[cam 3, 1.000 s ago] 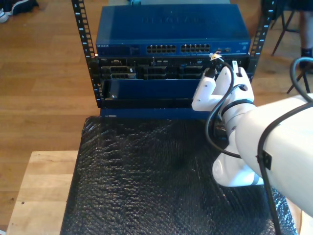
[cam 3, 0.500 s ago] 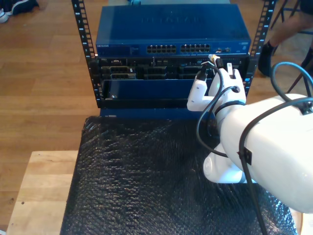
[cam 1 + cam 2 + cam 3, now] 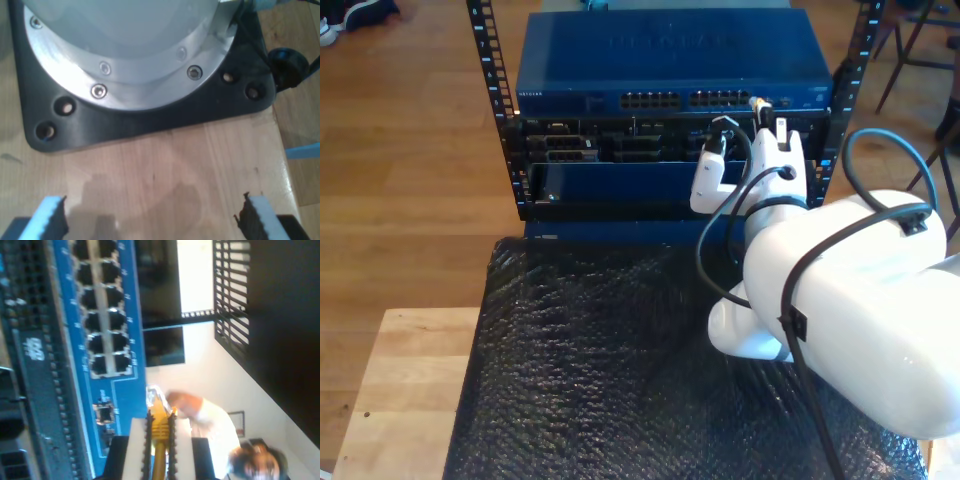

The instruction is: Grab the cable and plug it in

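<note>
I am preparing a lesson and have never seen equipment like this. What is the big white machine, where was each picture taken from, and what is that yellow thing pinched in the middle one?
The white machine is a robot arm, one of a pair. The exterior view comes from a camera behind it, looking across a black padded mat toward a blue network switch mounted in a rack.

The other two pictures come from cameras on the grippers. My second gripper is shut on the yellow cable, its plug held close to the switch's ports but not yet in one. A blurred person appears behind it.

My first gripper is open and holds nothing, above a wooden surface beside a round metal arm base.
</note>
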